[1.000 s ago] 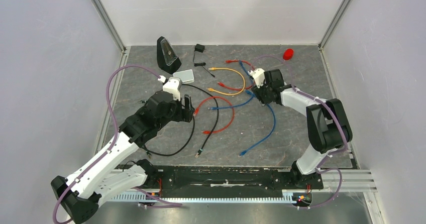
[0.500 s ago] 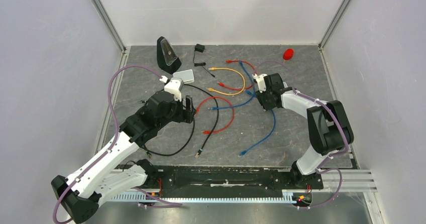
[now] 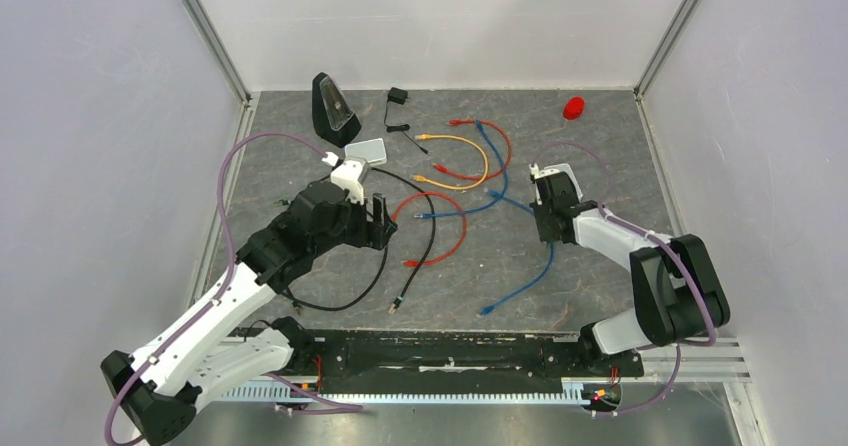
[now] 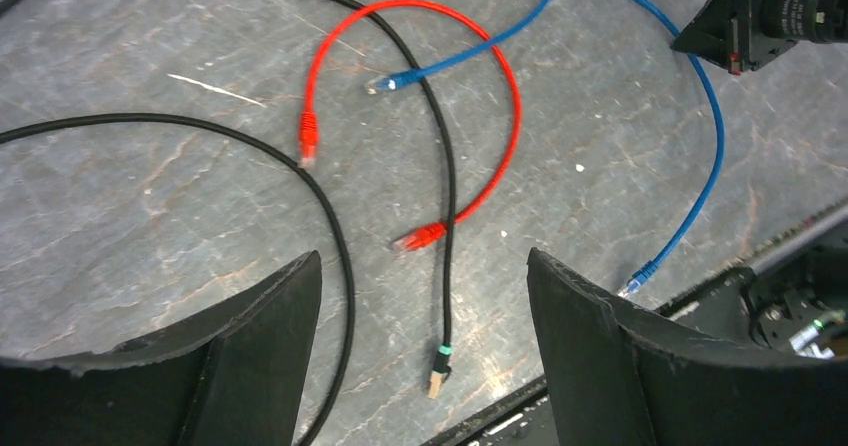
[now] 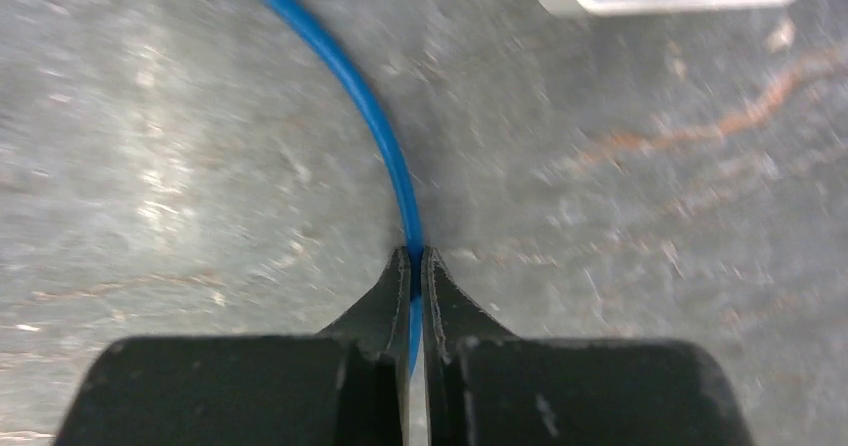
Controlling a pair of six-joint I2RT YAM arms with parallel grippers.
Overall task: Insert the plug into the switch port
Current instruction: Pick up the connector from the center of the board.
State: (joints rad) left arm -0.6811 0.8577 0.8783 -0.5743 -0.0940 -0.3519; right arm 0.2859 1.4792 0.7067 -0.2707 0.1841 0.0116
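R gripper (image 5: 414,259) clamped on blue cable (image 5: 372,118); L gripper (image 4: 420,264) spread wide, empty, above red cable (image 4: 512,106) on table (image 4: 130,216)

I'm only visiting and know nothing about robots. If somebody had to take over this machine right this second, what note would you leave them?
Left gripper: open and empty, hovering over the table.
Right gripper: shut on the blue cable, partway along it, not at a plug.
Grey-white box with the port: far left part of the table, near the black wedge.
Blue plug: lying loose near the front edge.
Done: cable pinched.
Left: take hold nearer the plug, carry it to the box, push it in.
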